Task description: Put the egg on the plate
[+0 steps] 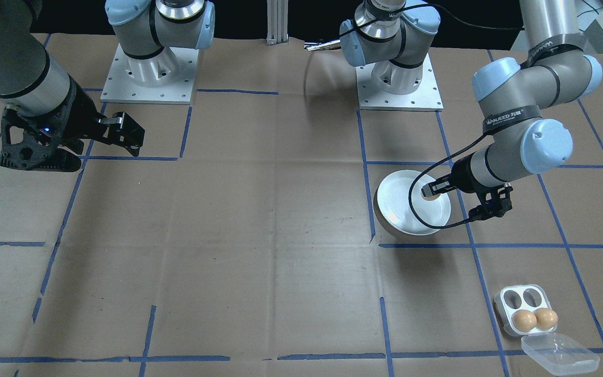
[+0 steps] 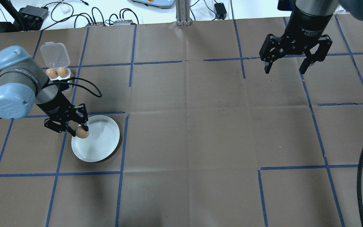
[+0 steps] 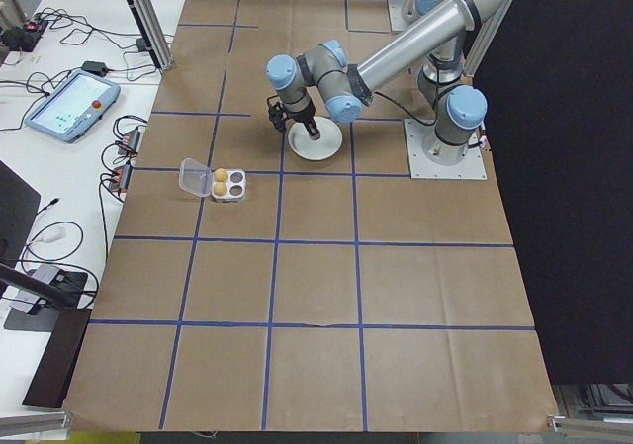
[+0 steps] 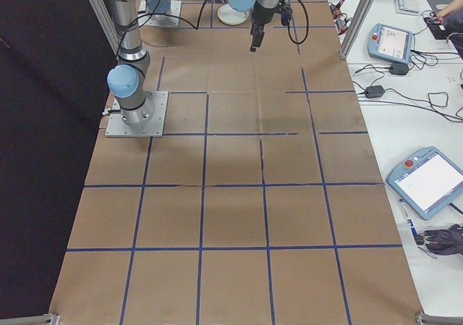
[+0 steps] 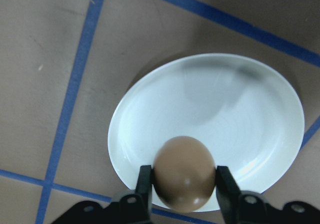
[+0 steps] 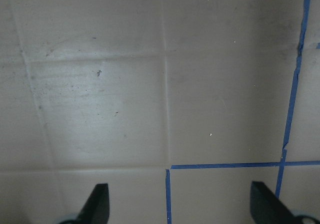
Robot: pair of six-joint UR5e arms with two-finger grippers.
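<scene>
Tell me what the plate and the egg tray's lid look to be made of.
The plate: probably glazed ceramic, possibly melamine; glossy white with soft reflections and faint concentric rings. The lid: thin clear plastic; the brown table covering shows through it and its moulded edges catch light. It lies open beside the egg tray.

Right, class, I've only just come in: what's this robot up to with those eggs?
The left gripper is shut on a brown egg and holds it over the near edge of the white plate; it is not yet released. Two more eggs sit in the open egg tray. The right gripper hangs open, away from everything.
</scene>
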